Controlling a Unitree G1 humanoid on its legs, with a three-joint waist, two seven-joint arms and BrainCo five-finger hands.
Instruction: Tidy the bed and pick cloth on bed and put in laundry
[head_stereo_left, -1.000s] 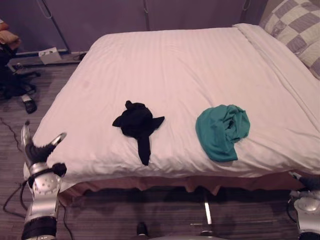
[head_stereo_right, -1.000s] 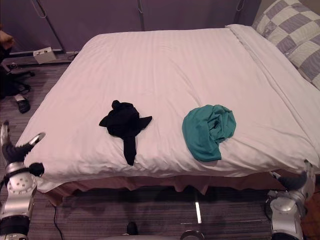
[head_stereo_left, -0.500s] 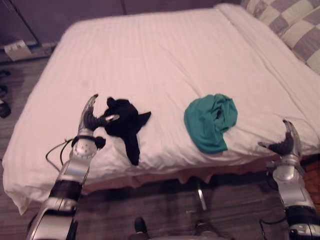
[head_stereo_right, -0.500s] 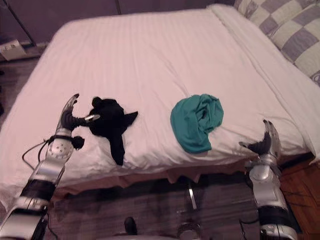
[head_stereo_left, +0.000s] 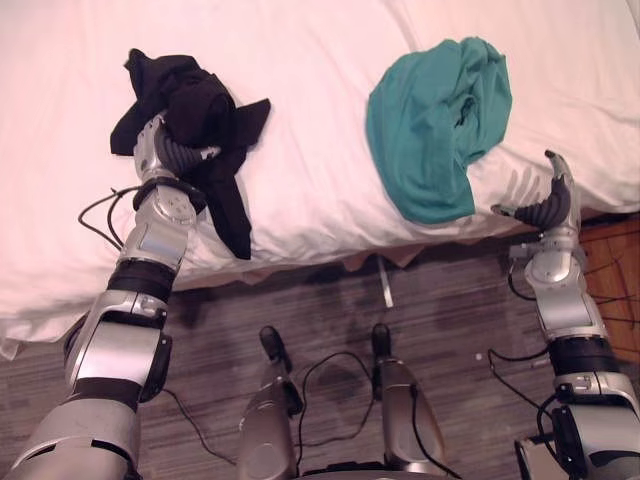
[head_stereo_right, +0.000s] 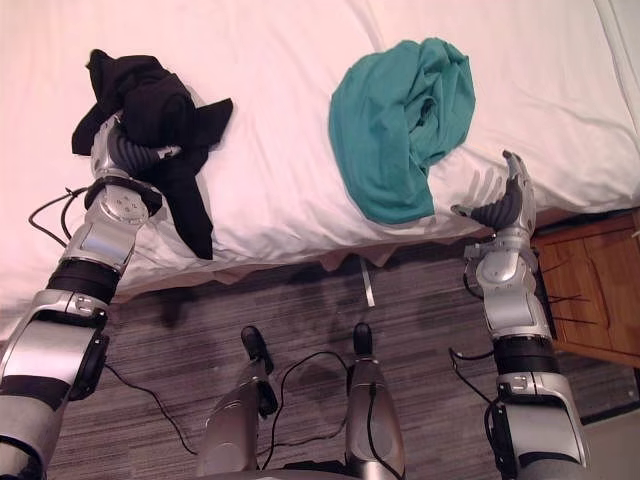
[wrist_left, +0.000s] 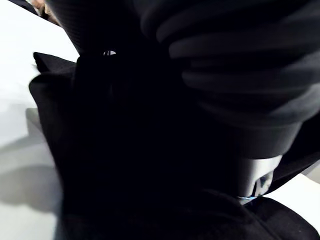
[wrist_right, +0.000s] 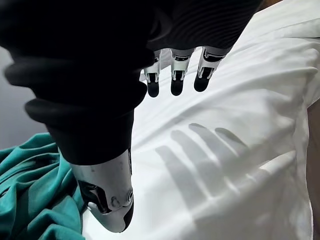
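left hand (head_stereo_left: 168, 150) is sitting buried in the black cloth (head_stereo_left: 190, 100) by the bed (head_stereo_left: 300, 130) edge, grip hidden, cannot tell | right hand (head_stereo_left: 550, 200) is hovering spread out and empty beside the green cloth (head_stereo_left: 435, 120) | cloths are looking soft, light and floppy, so grabbing the thick bunched middle is looking best
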